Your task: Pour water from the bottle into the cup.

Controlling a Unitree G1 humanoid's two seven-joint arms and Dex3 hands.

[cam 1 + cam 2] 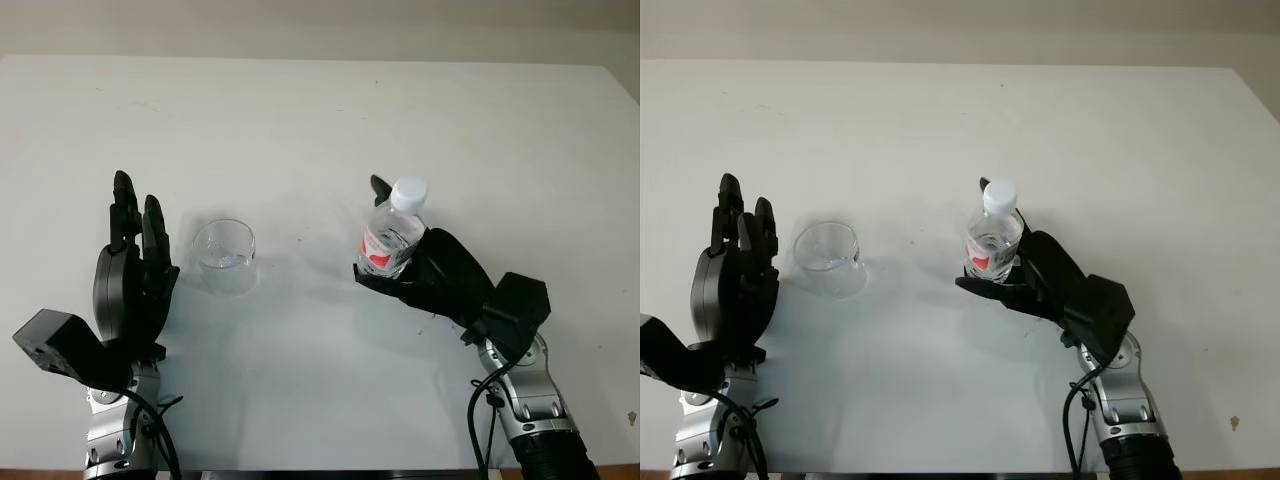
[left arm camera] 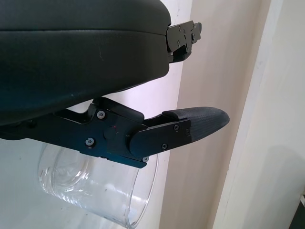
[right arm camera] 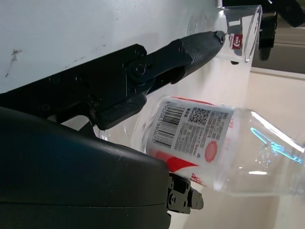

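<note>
Left eye view has one glass cup point(image 1: 225, 257) and one water bottle point(image 1: 393, 232) on the white surface point(image 1: 320, 120). The cup stands just beside the left hand point(image 1: 133, 270), which is open and holds nothing. The right hand point(image 1: 425, 268) is wrapped around the bottle, white cap point(image 1: 408, 193) on top. Right wrist view adds the barcode point(image 3: 167, 125) on the bottle's label.

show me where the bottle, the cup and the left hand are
bottle point(image 1: 388, 240), left eye view, on its red and white label.
cup point(image 1: 225, 257), left eye view, on its clear glass wall.
left hand point(image 1: 128, 285), left eye view, on the black back of the hand.
</note>
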